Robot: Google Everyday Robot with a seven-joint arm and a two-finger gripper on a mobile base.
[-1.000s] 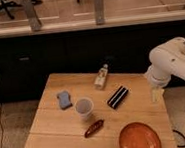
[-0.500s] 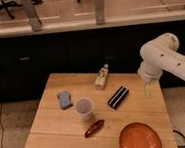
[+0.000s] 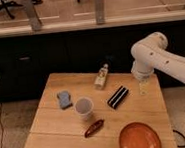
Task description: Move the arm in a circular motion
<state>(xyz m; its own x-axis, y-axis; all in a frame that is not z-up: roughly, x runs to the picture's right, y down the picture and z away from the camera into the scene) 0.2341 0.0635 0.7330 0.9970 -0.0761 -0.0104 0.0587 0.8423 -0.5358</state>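
Observation:
The arm (image 3: 157,56) is a thick white tube with small dark dots that comes in from the right edge and bends at a rounded joint above the table's right side. Its gripper (image 3: 144,86) hangs straight down from that joint, well above the right part of the wooden table (image 3: 52,128). The gripper sits to the right of a black striped box (image 3: 118,97) and touches nothing that I can see.
On the table are a small bottle (image 3: 102,77), a blue sponge (image 3: 64,98), a white cup (image 3: 84,108), a reddish-brown packet (image 3: 93,128) and an orange plate (image 3: 138,138). A dark counter with glass panels runs behind the table.
The arm's joint and gripper have swung left and slightly away from the camera, from near the table's right edge to a little further in. The objects on the table have not moved.

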